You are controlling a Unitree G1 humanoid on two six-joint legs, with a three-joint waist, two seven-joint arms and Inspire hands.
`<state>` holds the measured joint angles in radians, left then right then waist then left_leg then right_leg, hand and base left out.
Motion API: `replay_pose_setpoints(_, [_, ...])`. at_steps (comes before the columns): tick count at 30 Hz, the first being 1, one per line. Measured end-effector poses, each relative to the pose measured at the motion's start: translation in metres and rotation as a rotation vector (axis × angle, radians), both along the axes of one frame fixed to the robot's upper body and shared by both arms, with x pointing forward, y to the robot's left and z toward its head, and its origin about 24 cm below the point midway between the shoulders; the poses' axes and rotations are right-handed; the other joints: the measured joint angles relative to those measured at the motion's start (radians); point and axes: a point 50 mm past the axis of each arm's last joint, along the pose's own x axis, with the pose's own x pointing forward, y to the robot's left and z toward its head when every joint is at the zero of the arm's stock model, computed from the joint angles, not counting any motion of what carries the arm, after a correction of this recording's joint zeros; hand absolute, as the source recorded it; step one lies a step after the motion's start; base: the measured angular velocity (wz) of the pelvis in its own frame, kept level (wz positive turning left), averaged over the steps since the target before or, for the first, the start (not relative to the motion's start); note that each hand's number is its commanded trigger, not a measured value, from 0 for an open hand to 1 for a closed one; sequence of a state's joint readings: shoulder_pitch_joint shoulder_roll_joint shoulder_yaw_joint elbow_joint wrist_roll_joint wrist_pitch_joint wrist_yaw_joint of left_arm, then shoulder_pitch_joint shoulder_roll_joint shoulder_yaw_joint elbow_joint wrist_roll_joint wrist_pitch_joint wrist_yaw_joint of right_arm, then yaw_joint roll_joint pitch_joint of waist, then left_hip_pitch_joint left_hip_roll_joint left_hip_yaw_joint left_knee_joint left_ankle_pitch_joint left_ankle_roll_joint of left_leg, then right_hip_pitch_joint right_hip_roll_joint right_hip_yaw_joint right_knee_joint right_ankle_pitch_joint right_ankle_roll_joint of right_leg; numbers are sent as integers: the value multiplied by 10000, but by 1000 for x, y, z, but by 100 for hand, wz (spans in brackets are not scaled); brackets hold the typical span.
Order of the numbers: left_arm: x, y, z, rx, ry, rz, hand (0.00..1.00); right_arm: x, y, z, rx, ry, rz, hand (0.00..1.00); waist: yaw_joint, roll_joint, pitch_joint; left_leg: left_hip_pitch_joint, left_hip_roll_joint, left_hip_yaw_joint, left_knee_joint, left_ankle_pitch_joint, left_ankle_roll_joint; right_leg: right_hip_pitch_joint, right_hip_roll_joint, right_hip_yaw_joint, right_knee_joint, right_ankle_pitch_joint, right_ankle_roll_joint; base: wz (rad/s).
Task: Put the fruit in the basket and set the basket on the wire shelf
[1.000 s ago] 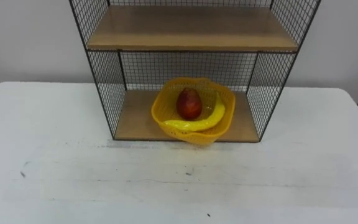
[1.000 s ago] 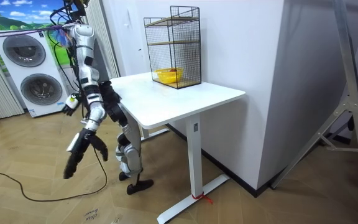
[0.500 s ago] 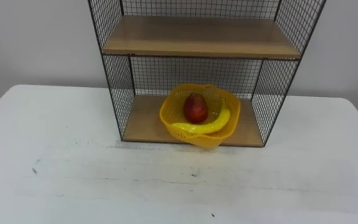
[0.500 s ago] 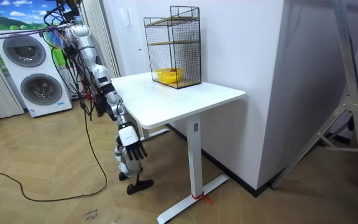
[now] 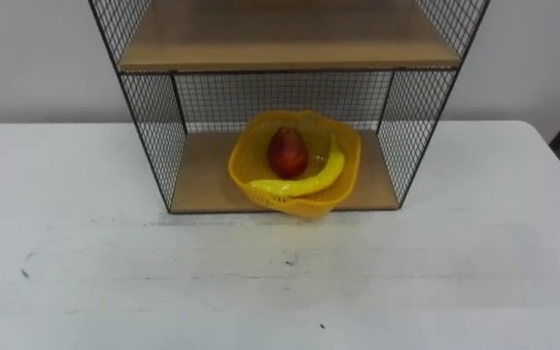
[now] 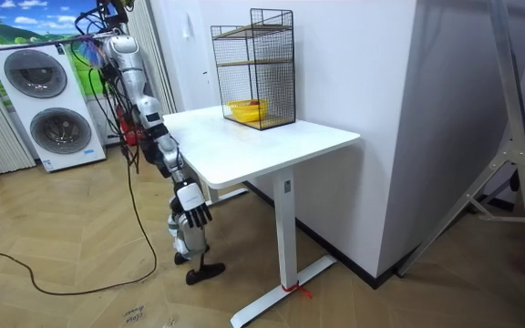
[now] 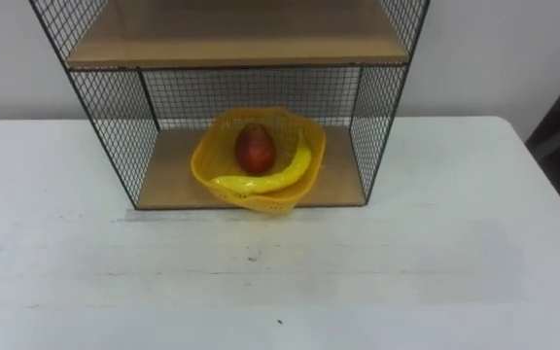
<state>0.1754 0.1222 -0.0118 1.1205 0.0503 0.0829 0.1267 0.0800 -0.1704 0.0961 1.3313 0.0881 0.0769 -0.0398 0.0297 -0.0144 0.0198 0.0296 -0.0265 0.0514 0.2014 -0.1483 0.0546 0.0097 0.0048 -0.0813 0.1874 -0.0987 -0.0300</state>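
A yellow basket sits on the bottom board of the black wire shelf, its front edge hanging slightly over the board. Inside it lie a red fruit and a banana. The shelf stands at the back of the white table, against the wall. In the room view the basket shows in the shelf. I stand at the table's end on the room view's left. My right hand hangs low beside the table, fingers spread, holding nothing.
The shelf's upper wooden board is bare. Two washing machines stand behind me at the room view's left. A white partition wall rises to the right of the table.
My right arm has swung from far back to hanging down by the table. The eye view has shifted with my head. The basket and fruit stay put in the shelf.
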Motion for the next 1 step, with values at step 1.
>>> replay_pose_setpoints(1, [-4, 2, 0, 2, 93, 1, 0, 0, 1, 0, 51, 46, 102, 0, -1, -33, -23, 5, 1, 2, -3, 0, -1, 1, 3, 1, 0, -2, -2, 0])
